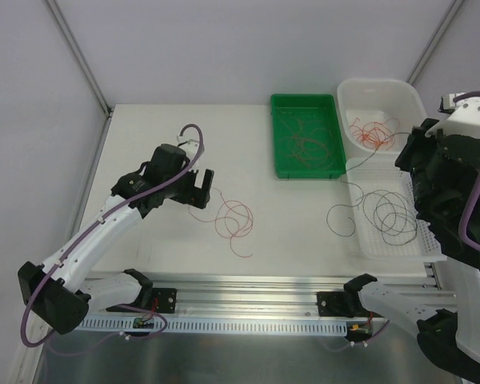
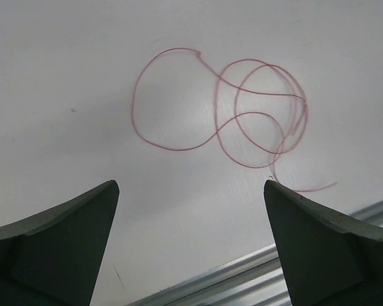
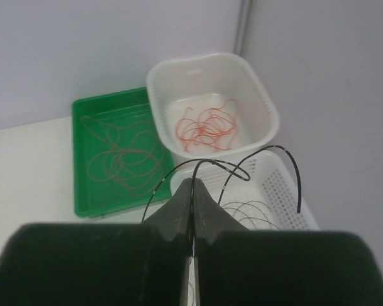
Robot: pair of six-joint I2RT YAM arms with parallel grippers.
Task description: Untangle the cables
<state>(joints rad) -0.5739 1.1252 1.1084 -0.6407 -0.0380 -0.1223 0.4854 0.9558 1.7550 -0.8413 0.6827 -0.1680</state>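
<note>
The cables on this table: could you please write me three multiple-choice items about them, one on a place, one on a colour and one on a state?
1. Where does the single red cable lie?
A. In a tray
B. On the bare table
C. Over an arm

2. What colour are the cables in the flat white basket?
A. Red
B. Blue
C. Black

3. How is the left gripper?
A. Open and empty
B. Shut on the red cable
C. Shut on a black cable

Key:
1 B, it rests on the table top, outside every container.
2 C, the black cables coil in that basket.
3 A, its jaws stand wide apart with nothing between them.
</note>
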